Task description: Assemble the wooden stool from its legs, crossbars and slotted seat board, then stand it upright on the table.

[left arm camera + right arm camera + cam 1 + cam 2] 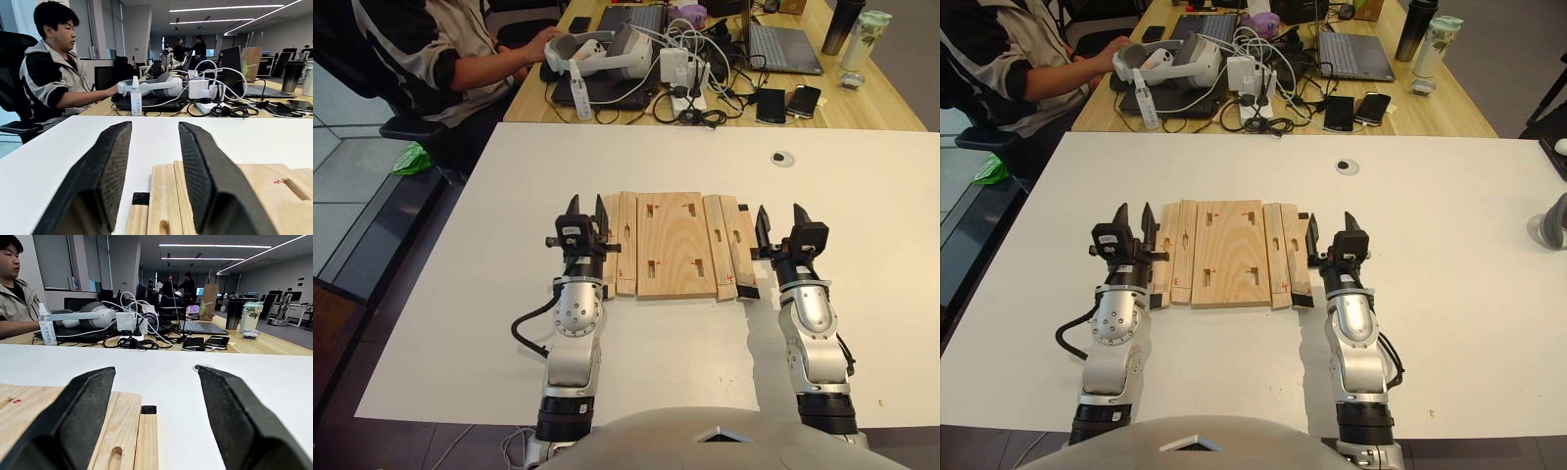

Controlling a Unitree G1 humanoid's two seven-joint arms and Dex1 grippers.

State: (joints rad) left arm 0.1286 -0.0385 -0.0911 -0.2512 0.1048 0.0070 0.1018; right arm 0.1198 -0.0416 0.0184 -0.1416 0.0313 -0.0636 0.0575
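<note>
Left wrist view cut off the wooden strips [164, 196] lying flat beside the seat board [675, 245] on the white surface [862, 196], left jaws and right jaws wide at the row's ends, cluttered desk [862, 103] behind.

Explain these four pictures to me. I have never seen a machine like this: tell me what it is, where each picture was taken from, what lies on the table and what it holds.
This is a humanoid robot with two arms, each ending in a two-fingered claw. The left and right eye views come from a stereo camera on its head, looking down over its arms. The two wrist views come from cameras on its wrists, looking out between the dark fingers. On the white table lie flat wooden stool parts: a wide slotted seat board, with narrower left pieces and right pieces beside it. The left claw and right claw are both open and hold nothing.
</note>
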